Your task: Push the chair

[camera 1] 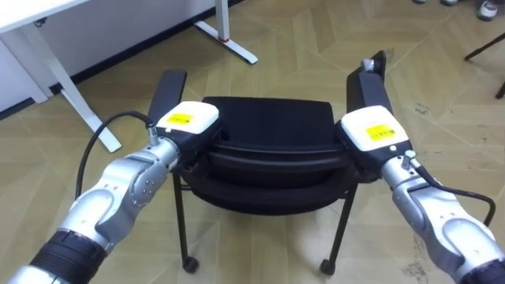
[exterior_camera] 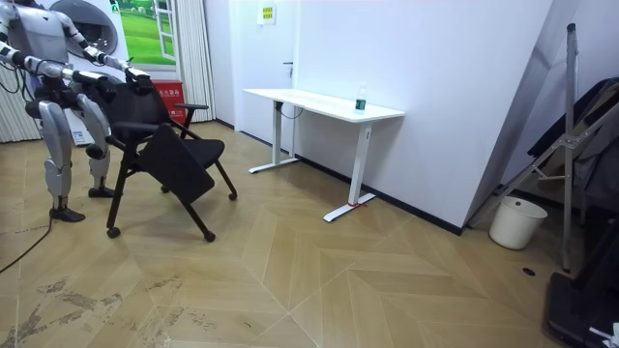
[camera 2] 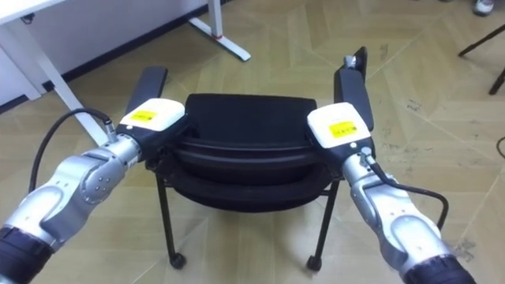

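The black chair with slim wheeled legs stood on the wood floor, its backrest nearest me, near the white desk.

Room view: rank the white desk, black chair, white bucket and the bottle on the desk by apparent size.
1. white desk and black chair: they look about alike, so not ranked against each other.
2. white bucket.
3. bottle, clearly smallest.

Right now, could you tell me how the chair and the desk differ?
The chair is black; the desk is white. The chair stands on castors, the desk on flat feet. The robot's left hand and right hand rest on the chair; the desk stands by the wall. Both stand on the wood floor.
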Tool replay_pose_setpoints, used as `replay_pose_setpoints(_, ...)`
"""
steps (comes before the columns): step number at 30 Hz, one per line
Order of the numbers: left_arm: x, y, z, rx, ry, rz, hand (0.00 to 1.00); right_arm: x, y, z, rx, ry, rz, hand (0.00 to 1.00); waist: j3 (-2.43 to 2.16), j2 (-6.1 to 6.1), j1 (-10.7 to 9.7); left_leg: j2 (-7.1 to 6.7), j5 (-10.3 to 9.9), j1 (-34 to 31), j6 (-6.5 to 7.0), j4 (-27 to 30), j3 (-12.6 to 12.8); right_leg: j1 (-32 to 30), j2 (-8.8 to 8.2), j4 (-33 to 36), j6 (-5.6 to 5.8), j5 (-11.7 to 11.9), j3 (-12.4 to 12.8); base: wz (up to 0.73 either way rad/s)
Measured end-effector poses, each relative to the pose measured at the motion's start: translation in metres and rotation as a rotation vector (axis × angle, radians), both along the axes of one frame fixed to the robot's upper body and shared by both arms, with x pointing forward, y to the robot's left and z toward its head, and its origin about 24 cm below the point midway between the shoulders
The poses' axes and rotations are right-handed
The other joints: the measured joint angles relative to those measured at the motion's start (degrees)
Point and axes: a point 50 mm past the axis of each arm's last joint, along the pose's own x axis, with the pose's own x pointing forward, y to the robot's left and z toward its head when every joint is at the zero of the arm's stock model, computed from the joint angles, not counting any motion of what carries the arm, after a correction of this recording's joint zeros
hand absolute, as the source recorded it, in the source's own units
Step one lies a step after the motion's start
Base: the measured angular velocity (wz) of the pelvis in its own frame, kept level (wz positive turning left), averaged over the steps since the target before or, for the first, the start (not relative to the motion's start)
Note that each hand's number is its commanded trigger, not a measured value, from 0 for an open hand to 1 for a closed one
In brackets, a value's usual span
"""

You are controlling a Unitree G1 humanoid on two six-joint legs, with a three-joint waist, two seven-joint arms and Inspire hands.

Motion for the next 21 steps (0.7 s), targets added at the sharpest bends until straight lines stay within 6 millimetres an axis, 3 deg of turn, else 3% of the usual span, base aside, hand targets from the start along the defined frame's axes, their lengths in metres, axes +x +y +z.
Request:
replay_pose_setpoints(3, 0.001, 0.002, -0.004, -0.001, 0.003, 0.01, 1.0, -0.001, 0.001, -0.002, 0.008, 0.009, 0.003, 1.0, 0.32, -0.11, 0.05, 0.87, -0.43, -1.92, -0.03, 5.26, 0.39, -1.06, -0.13, 4.75, -0.78, -2.52, -0.71, 0.12)
replay_pose_setpoints(7, 0.002, 0.004, -0.008, -0.003, 0.007, 0.019, 1.0, -0.002, 0.002, -0.004, 0.01, 0.011, 0.016, 1.0, 0.83, 0.54, -0.23, 3.21, -1.31, -5.77, -0.09, 15.11, 1.27, -2.86, 0.34, 11.28, -2.25, -7.75, -1.87, 0.2)
replay_pose_setpoints(9, 0.001, 0.005, -0.012, -0.011, 0.023, 0.019, 1.0, -0.002, 0.001, -0.004, 0.009, 0.013, 0.021, 1.0, 1.09, 1.45, -0.27, 4.48, -1.12, -7.57, -0.05, 19.26, 1.13, -2.79, 0.83, 12.99, -3.05, -8.93, -1.26, 0.14)
replay_pose_setpoints(10, 0.0, 0.005, -0.013, -0.011, 0.026, 0.016, 1.0, -0.002, 0.001, -0.004, 0.014, 0.01, 0.024, 1.0, 1.31, 1.28, 0.08, 4.43, -0.96, -10.11, 0.33, 21.81, 0.77, -3.03, 0.85, 14.79, -3.93, -10.12, -0.56, 0.31)
replay_pose_setpoints(11, 0.0, 0.003, -0.014, -0.019, 0.028, 0.012, 1.0, -0.002, -0.001, -0.003, 0.013, 0.002, 0.024, 1.0, 1.07, 1.2, -0.65, 2.15, -1.42, -12.18, 0.75, 19.0, 0.76, -3.58, 0.5, 15.97, -4.07, -11.09, -0.06, 0.36)
replay_pose_setpoints(12, 0.0, 0.001, -0.014, -0.024, 0.029, 0.011, 1.0, -0.002, -0.002, -0.003, 0.012, -0.002, 0.028, 1.0, 1.07, 1.17, -0.72, 1.05, -1.37, -12.99, 0.93, 16.85, 1.01, -3.83, 0.15, 16.29, -3.79, -11.45, 0.17, 0.07)
replay_pose_setpoints(13, 0.0, 0.0, -0.014, -0.034, 0.03, 0.007, 1.0, -0.003, -0.007, -0.002, -0.002, -0.013, 0.033, 1.0, 0.92, 1.3, 0.09, -0.69, -0.49, -14.37, 0.83, 10.96, 1.71, -4.71, -0.08, 16.62, -3.03, -11.9, 1.39, -0.49)
replay_pose_setpoints(14, 0.0, 0.0, -0.014, -0.045, 0.033, -0.002, 1.0, -0.004, -0.009, -0.003, 0.0, -0.019, 0.032, 1.0, 0.56, 1.87, 1.11, -1.28, 1.85, -14.81, 1.96, 5.17, 1.37, -5.07, -0.03, 16.62, -2.85, -11.99, 1.58, -0.73)
replay_pose_setpoints(15, 0.0, 0.0, -0.014, -0.044, 0.034, -0.007, 1.0, -0.005, -0.009, -0.005, 0.004, -0.019, 0.029, 1.0, 0.43, 1.95, 1.77, -1.27, 3.47, -15.07, 2.45, 4.5, 1.06, -4.98, -0.08, 16.68, -2.51, -12.18, 1.87, -0.79)
replay_pose_setpoints(16, -0.001, 0.001, -0.015, -0.036, 0.038, -0.013, 1.0, -0.007, -0.009, -0.008, 0.011, -0.015, 0.025, 1.0, -0.4, 1.82, 3.08, -1.45, 5.09, -14.96, 2.83, 4.59, 0.67, -4.94, -0.48, 16.64, -1.71, -12.62, 2.06, -0.6)
replay_pose_setpoints(17, 0.0, 0.002, -0.013, -0.032, 0.031, -0.013, 1.0, -0.006, -0.007, -0.009, 0.023, -0.014, 0.021, 1.0, -1.0, 1.48, 3.18, -2.62, 5.18, -14.61, 2.94, 4.65, 0.18, -4.98, -1.2, 16.69, -0.98, -12.94, 2.4, -0.4)
replay_pose_setpoints(20, 0.009, 0.005, 0.0, 0.002, -0.006, -0.026, 1.0, -0.003, -0.002, -0.01, 0.06, -0.04, 0.001, 1.0, -1.04, -1.27, 2.92, -3.76, 4.26, -14.48, 4.43, 4.91, 2.47, -5.14, -3.36, 16.6, 0.76, -13.28, 2.91, -0.1)
replay_pose_setpoints(21, 0.01, 0.005, 0.002, 0.005, -0.011, -0.026, 1.0, -0.002, -0.002, -0.01, 0.065, -0.048, -0.002, 1.0, -1.03, -1.42, 2.87, -4.18, 3.96, -14.53, 4.9, 5.22, 2.62, -5.1, -3.75, 16.6, 1.02, -13.34, 3.0, -0.16)
